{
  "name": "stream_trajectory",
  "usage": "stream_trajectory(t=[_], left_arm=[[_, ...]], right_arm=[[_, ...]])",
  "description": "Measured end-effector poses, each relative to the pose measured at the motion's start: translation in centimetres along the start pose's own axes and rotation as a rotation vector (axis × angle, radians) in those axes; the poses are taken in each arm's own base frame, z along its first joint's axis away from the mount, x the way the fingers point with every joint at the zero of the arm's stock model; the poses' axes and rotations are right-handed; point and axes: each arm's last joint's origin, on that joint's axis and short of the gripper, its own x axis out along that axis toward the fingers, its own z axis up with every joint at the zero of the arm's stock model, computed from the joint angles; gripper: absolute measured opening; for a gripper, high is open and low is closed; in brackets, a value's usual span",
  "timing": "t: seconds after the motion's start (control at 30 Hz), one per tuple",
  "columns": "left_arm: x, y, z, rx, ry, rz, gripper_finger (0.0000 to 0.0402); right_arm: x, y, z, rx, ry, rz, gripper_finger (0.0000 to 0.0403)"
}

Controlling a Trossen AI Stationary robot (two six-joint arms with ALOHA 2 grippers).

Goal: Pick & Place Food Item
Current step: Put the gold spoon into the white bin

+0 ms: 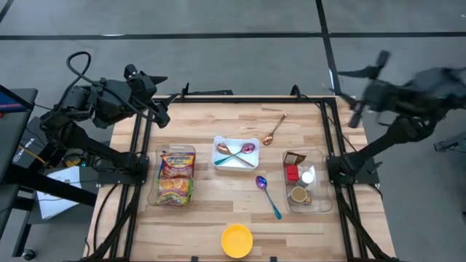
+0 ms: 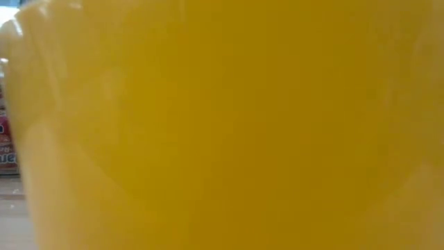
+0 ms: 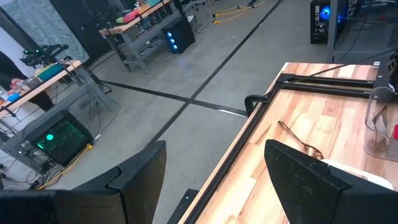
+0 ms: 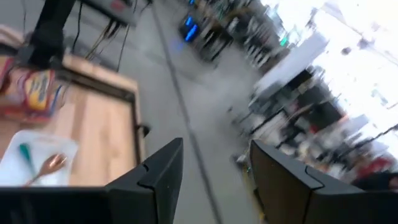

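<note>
Robotics lab, as I saw it from the rig.
I looked out on a grey concrete floor (image 3: 205,74) with black tape lines, workbenches (image 3: 46,78) strung with cables, and glowing computer towers (image 3: 323,22) beyond my wooden table (image 1: 218,116).

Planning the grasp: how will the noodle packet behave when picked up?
The noodle packet is probably light and floppy: it lies flat inside a clear bin, looking like a soft, printed wrapper. The glossy film may be slippery and crinkle under the fingers. It is unlikely to roll.
</note>
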Motion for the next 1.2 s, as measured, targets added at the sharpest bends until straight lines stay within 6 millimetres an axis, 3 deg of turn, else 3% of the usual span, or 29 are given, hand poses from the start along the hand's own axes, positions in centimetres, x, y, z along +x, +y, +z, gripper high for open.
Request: stream_trajectory(t=[0.1,0.23,0.43,0.53,0.63,0.77,0.97,1.2], left_arm=[[0.0,0.0,0.0,0.000,0.000,0.000,0.0265],[0.0,0.0,0.0,0.000,0.000,-0.001,0.0265],[0.0,0.0,0.0,0.001,0.001,-0.001,0.0265],[0.0,0.0,-0.1,0.005,0.004,-0.002,0.0265],[0.0,0.0,-0.3,0.026,0.023,-0.003,0.0265],[0.0,0.0,-0.7,0.058,0.052,-0.004,0.0265],[0.0,0.0,-0.9,0.077,0.070,-0.004,0.0265],[0.0,0.0,-1.1,0.094,0.086,-0.004,0.0265]], right_arm=[[3.3,1.0,0.0,0.019,0.121,0.062,0.0179],[9.2,1.7,-1.0,0.027,0.282,0.240,0.0179],[18.9,2.0,-3.7,0.042,0.336,0.521,0.0179],[22.7,2.7,-6.3,0.108,0.345,0.641,0.0179],[24.4,3.7,-9.1,0.084,0.428,0.707,0.0171],[27.5,6.8,-15.0,0.113,0.598,0.795,0.0154],[29.1,11.1,-22.6,0.146,0.713,0.840,0.0127],[29.6,14.4,-26.3,0.018,0.633,0.872,0.0118]])
